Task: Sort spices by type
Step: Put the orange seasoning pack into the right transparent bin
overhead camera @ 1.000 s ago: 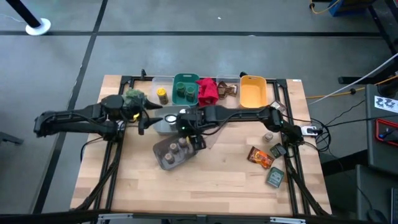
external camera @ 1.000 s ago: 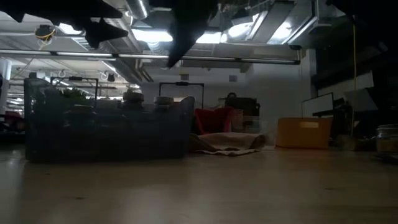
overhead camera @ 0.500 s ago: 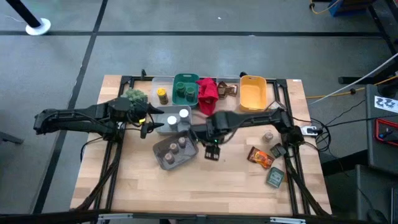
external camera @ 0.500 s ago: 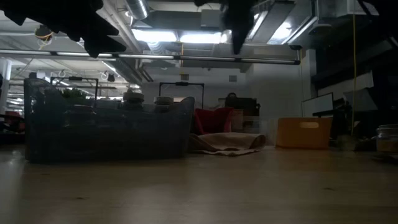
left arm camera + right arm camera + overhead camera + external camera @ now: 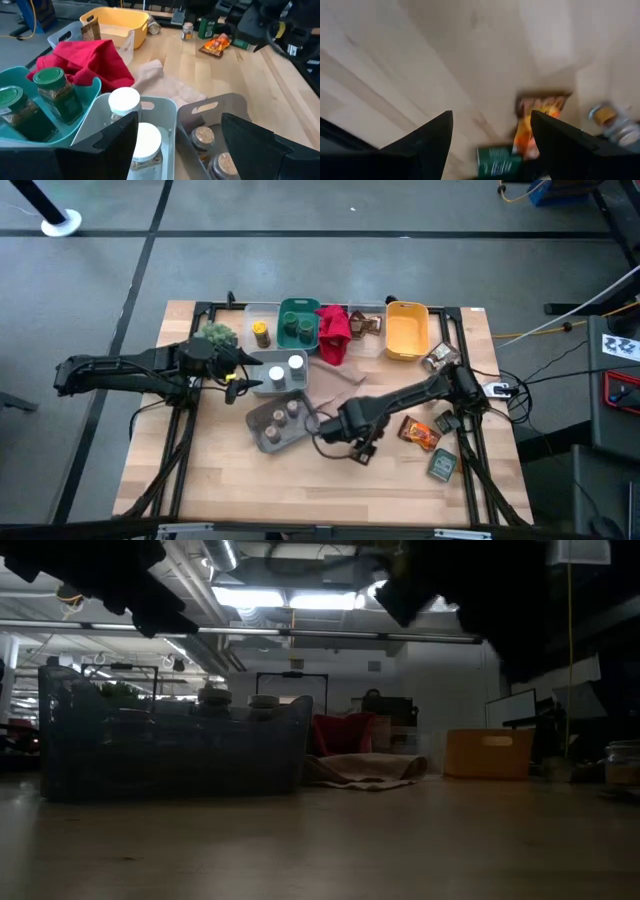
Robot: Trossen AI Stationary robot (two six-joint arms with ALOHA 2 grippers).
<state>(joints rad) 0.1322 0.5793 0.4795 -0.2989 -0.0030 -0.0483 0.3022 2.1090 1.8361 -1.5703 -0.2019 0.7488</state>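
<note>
The spices sit in bins. Two white-lidded jars (image 5: 286,368) (image 5: 124,100) stand in a light grey bin. Tan-lidded jars (image 5: 283,416) fill a darker grey bin. Green-lidded jars (image 5: 55,90) are in a teal bin, and a yellow-lidded jar (image 5: 261,333) is in a clear one. An orange packet (image 5: 419,432) (image 5: 540,120) and a green packet (image 5: 443,466) lie flat near the table's right edge, with a loose jar (image 5: 610,122) beyond them. My left gripper (image 5: 243,380) (image 5: 180,120) hovers open just left of the white-lidded jars. My right gripper (image 5: 355,448) (image 5: 492,117) is open above bare wood, right of the darker grey bin.
A red cloth (image 5: 334,330) lies between the teal bin and a yellow bin (image 5: 407,328) along the far edge. A small bushy plant (image 5: 216,335) stands at the far left. Bare wood stretches along the near edge. A beige cloth (image 5: 165,85) lies mid-table.
My right gripper has pulled away from the light grey bin and swung toward the near edge and the right, ending over open wood; a second white lid shows in that bin where it had been. My left gripper has stayed nearly in place beside the same bin.
</note>
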